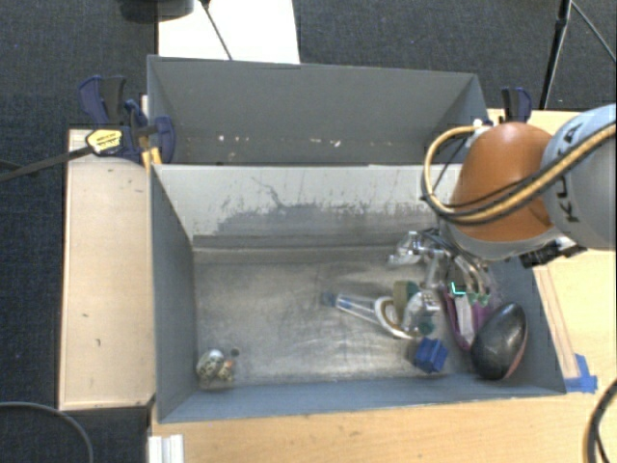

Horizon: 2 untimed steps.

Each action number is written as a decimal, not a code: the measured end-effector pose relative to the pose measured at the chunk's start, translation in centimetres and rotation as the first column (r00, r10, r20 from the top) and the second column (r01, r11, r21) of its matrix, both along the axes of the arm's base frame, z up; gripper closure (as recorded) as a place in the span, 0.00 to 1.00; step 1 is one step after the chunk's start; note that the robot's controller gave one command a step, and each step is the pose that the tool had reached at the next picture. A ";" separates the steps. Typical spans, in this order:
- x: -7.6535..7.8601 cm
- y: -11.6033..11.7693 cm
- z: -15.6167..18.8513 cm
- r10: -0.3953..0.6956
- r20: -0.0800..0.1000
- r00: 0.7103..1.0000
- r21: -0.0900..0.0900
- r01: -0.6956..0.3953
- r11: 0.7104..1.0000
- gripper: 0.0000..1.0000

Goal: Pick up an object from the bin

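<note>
Against the near wall of the grey metal bin (289,210), towards its left corner, lies a crumpled, shiny ball (216,367). In the right corner sit a small blue block (430,355) and a smooth, dark, egg-shaped piece (498,340). Just behind them lies a small heap: a purple strip (465,321), a pale curved loop (393,318) and a slim clear stick with a blue end (349,305). The metallic tool (429,283) hangs over this heap, nearest the purple strip; whether it is spread or pressed together cannot be told. Above it bulges the arm's glossy orange cover (501,186), ringed by cables. The bin's floor is scuffed.
</note>
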State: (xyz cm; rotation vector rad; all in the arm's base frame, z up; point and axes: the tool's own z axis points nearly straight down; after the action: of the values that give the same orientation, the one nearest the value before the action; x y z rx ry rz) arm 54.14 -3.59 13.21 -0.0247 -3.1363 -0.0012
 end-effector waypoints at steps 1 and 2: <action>-0.5 -2.0 -5.7 -0.218 -0.001 0.976 0.004 0.218 0.976 0.00; -0.2 -2.1 -5.5 -0.215 0.012 0.977 0.004 0.215 0.977 1.00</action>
State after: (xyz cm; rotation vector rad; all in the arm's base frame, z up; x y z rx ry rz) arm 53.92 -5.73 7.73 -0.3648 -3.1276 -0.0060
